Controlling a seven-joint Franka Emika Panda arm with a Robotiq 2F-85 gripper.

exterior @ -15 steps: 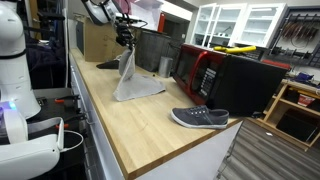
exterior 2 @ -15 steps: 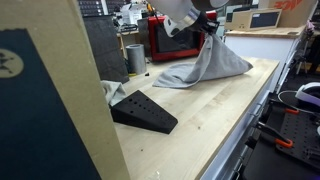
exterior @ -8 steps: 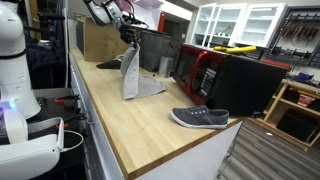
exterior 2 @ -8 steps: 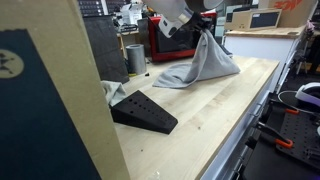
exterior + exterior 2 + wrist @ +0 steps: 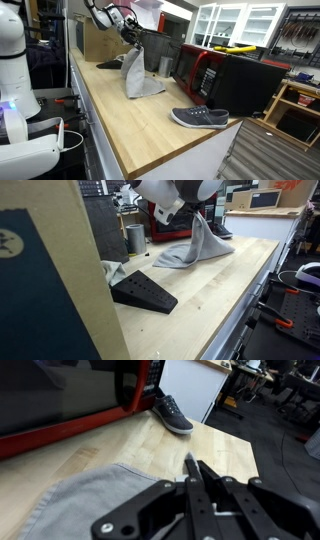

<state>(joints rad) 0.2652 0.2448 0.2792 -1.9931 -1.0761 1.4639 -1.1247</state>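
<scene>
Because the gripper (image 5: pixel 129 38), in the upper left of the frame, has its fingers pinched together on just a peak of the grey cloth (image 5: pixel 136 80), which hangs down with its hem on the wooden counter (image 5: pixel 150 130) at centre, the fabric could slip free or drag. A swing rightward might brush the red microwave (image 5: pixel 203 72); no brand or writing is readable

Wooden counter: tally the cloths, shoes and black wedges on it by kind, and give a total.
Grey cloth: 2
Grey shoe: 1
Black wedge: 1
Total: 4
</scene>
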